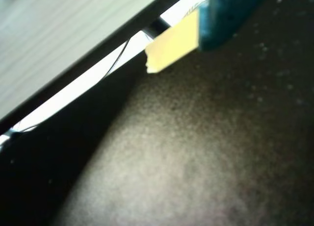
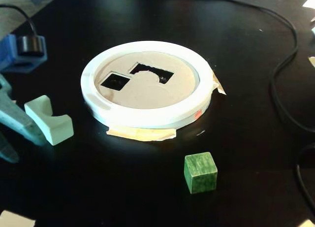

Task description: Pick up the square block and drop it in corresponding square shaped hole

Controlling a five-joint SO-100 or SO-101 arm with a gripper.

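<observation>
In the fixed view the green square block (image 2: 200, 172) sits on the black mat in front of a white round ring (image 2: 147, 117). The ring's cardboard top has a square hole (image 2: 115, 81) and an arch-shaped hole (image 2: 151, 72). My gripper (image 2: 28, 150) is at the left edge, far from the block, with its teal jaws apart and nothing between them. The wrist view shows only one blue finger (image 1: 230, 15) with yellow tape on it (image 1: 171, 44) over bare mat. The block and the holes are out of that view.
A pale green arch block (image 2: 49, 119) lies right beside my gripper. A black cable (image 2: 280, 79) runs along the right side of the mat. Yellow tape (image 2: 142, 134) sticks out under the ring. The mat's edge (image 1: 98, 49) shows in the wrist view.
</observation>
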